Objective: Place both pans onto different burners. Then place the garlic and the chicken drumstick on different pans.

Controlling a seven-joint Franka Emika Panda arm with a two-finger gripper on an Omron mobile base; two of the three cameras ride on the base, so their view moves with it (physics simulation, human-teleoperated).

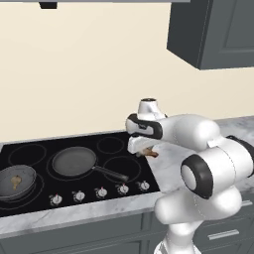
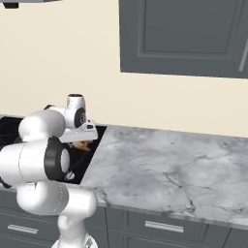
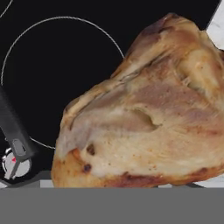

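Black cooktop (image 1: 30,149), chicken drumstick (image 3: 144,118) in fingers, long axis tilted

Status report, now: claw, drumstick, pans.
Claw closed on drumstick, lifted above cooktop's right edge. Both pans on burners: shallow pan empty, deep pan holds garlic. Nothing in the way.

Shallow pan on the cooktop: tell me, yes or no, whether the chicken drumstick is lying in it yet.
No: the shallow pan is bare inside, and the chicken drumstick hangs at the gripper beyond its handle.
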